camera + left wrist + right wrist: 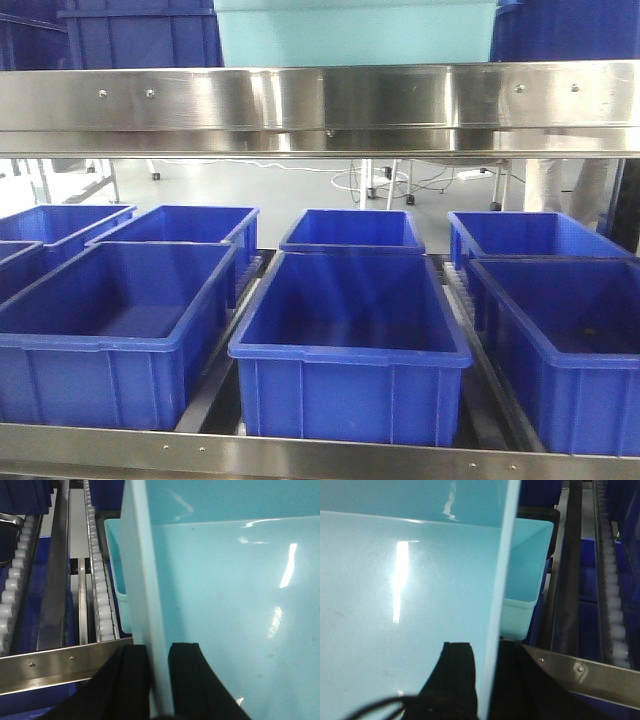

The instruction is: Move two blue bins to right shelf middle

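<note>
1. The front rail (320, 100) of the shelf spans the front view; places below are given from it.
2. The held pale bin (355, 35) shows just above the front rail, with its side walls running inward past it. Feeding it straight in and level should let its base clear the rail.
3. The second pale bin (114, 565) stands farther beyond the front rail, in the same lane. The advance should slow before the two meet.
4. The dark blue bins (350, 340) below the front rail play no part.
5. The roller track (102, 595) runs inward from the front rail, so keep the bin square to it.
6. The left gripper (157, 650) pinches the bin's left wall near the front rail, and the right gripper (482, 650) pinches the right wall. Both should let go together once the base rests.
</note>
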